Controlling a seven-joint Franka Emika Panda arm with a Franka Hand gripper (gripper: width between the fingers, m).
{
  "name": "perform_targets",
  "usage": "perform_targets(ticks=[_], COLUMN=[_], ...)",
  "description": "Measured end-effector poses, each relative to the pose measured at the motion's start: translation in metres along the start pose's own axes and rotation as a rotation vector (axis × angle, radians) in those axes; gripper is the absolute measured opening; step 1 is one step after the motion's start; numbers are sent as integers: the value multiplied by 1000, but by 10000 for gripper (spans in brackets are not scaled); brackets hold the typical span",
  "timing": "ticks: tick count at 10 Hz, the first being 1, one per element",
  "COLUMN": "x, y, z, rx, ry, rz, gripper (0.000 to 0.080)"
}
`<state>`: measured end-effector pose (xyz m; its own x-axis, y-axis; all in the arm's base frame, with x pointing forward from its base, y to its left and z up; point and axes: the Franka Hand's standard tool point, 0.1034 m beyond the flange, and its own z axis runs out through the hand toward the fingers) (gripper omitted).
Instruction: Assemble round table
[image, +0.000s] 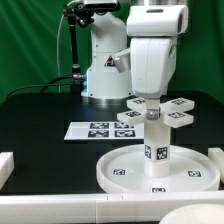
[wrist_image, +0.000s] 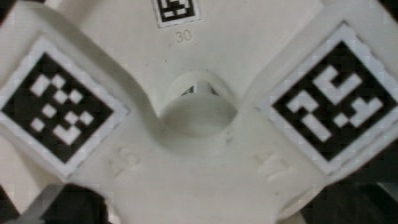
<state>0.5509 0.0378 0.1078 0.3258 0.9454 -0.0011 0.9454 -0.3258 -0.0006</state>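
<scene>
Gripper (image: 152, 98) hangs straight down over the middle of the cross piece (image: 178, 103). Its fingers are partly hidden among the four arms, but it is open; I cannot tell whether it is closing.

The cross piece sits on top of the leg (image: 158, 142), at twelve o'clock above it. The leg stands upright near the centre of the disc (image: 118, 172). The disc lies flat on the table (image: 40, 110), with the marker board (image: 98, 130) apart from it at about ten o'clock.

Progress, as judged: all three parts are stacked in order, so the build looks nearly finished. Seating or tightening the cross piece and then letting go appear to remain, and how firm either joint is cannot be confirmed.

The exterior view alone shows the board. The wrist view shows the cross piece close up, its tagged arms spreading from a raised hub (wrist_image: 192, 118), with the disc below. A finger tip appears there, but no leg.
</scene>
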Motion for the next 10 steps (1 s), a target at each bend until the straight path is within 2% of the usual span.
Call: perform_targets(ticks=[1,2,3,8,10], x=[-2,-2,-3,-3,-4], y=[1,1,1,1,-2], z=[0,0,0,0,0], rx=[0,0,0,0,2], ry=[0,0,0,1,3], rz=[4,5,6,48,296], gripper=[500,500,442,442,442])
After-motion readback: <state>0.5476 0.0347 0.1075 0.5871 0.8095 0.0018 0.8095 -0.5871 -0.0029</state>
